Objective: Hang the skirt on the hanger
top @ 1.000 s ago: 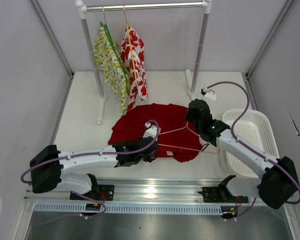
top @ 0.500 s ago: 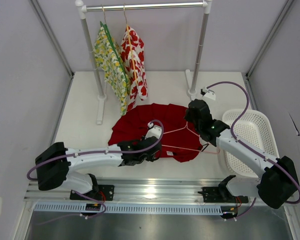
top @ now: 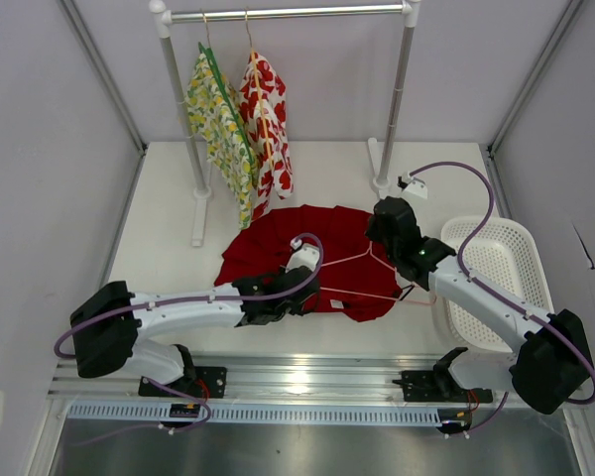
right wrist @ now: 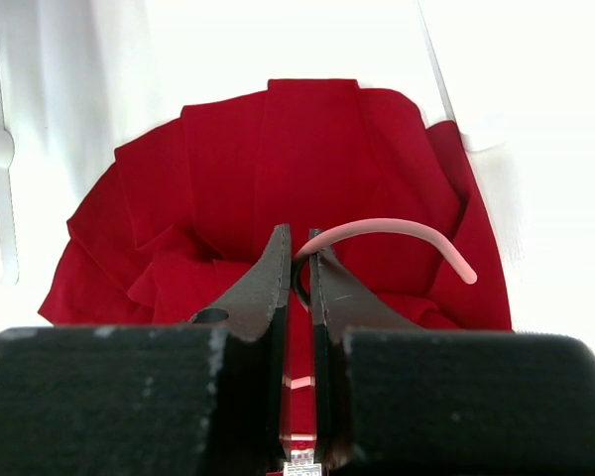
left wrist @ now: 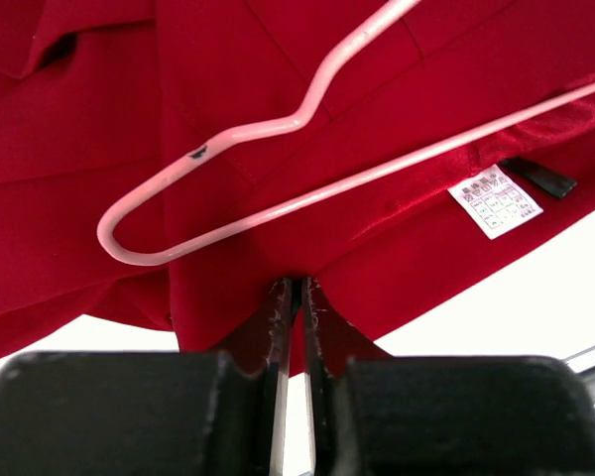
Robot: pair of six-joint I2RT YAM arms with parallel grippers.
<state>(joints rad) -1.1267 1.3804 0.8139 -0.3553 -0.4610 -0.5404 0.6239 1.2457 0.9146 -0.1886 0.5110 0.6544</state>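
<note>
The deep-red skirt [top: 278, 243] lies spread on the white table in the top view. The pale pink hanger [top: 362, 295] lies on top of it, its hook toward the back. My left gripper [top: 299, 290] is shut on the skirt's near edge [left wrist: 228, 327], just below the hanger's rounded left corner [left wrist: 119, 238]. My right gripper [top: 387, 238] is shut on the hanger's neck; its curved hook [right wrist: 397, 230] arcs right of the fingertips over the skirt [right wrist: 307, 149].
A clothes rack [top: 397, 109] stands at the back with a yellow-green floral garment [top: 218, 124] and a white red-flowered garment [top: 268, 119]. A white basket [top: 501, 258] sits at the right. A white label [left wrist: 494, 200] shows on the skirt's edge.
The left arm has reached a little farther right along the skirt's near edge. The right arm and the hanger have not visibly moved.
</note>
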